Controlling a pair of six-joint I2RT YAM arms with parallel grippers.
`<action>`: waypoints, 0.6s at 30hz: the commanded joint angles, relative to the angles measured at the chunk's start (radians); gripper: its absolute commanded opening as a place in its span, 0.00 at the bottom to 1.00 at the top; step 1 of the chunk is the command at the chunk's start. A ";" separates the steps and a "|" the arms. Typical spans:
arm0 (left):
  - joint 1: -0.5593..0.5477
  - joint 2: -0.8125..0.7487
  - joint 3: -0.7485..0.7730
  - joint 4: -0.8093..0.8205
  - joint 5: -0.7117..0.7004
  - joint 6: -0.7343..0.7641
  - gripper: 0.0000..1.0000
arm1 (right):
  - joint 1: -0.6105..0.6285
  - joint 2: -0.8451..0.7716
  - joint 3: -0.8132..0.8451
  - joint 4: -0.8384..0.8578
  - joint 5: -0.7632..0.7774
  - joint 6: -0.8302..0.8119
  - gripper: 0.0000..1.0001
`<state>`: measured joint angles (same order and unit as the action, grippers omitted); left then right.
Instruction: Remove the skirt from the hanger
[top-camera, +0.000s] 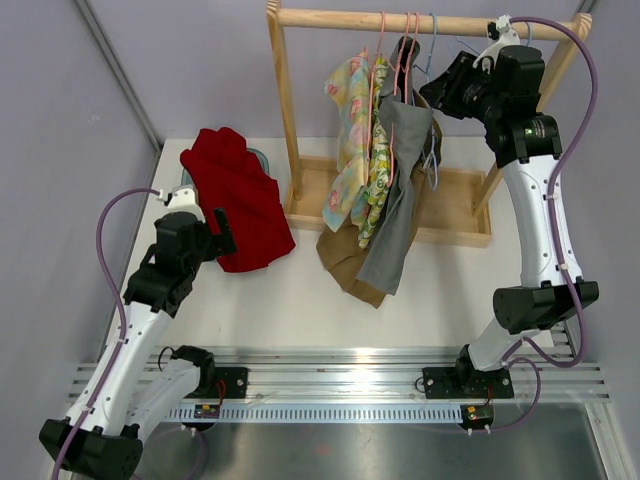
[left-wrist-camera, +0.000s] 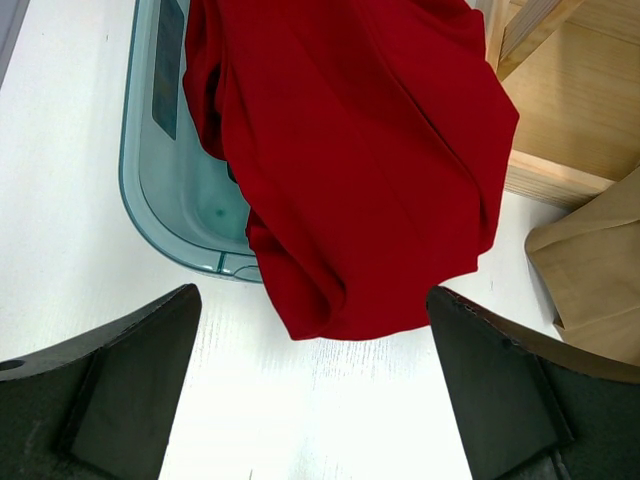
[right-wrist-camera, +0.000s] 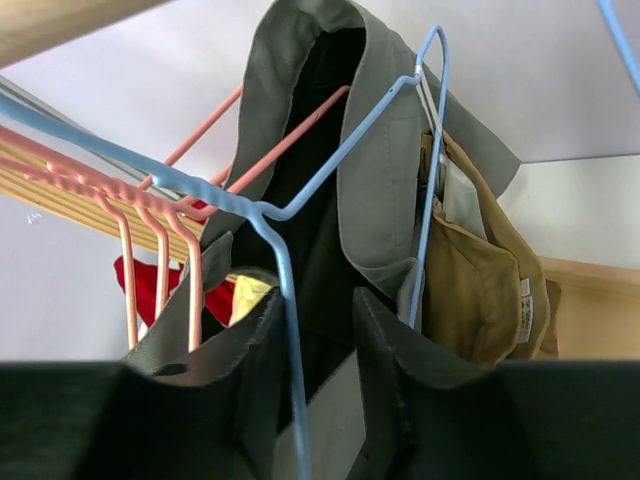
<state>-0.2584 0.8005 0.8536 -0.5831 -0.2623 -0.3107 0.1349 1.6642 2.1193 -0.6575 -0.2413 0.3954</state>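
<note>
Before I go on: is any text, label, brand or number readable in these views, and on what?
No text can be read in any view.
White tag on the tan garment: dark print, too small to read.
Dark panel in the bluish tray: no legible characters.

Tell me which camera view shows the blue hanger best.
Right wrist: the blue hanger fills the frame, its wire between the fingers of the right gripper. Top external shows thin bits only. Left wrist shows none.
</note>
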 joint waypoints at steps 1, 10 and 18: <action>-0.004 -0.001 0.004 0.031 0.003 0.015 0.99 | 0.006 0.005 0.004 0.068 0.034 -0.018 0.38; -0.005 0.005 0.002 0.032 0.011 0.016 0.99 | 0.008 0.025 0.013 0.101 0.053 0.000 0.00; -0.005 -0.001 0.002 0.028 -0.003 0.018 0.99 | 0.008 0.009 0.132 0.079 0.089 -0.016 0.00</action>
<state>-0.2600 0.8009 0.8536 -0.5831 -0.2626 -0.3099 0.1432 1.6855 2.1468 -0.6247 -0.2157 0.3969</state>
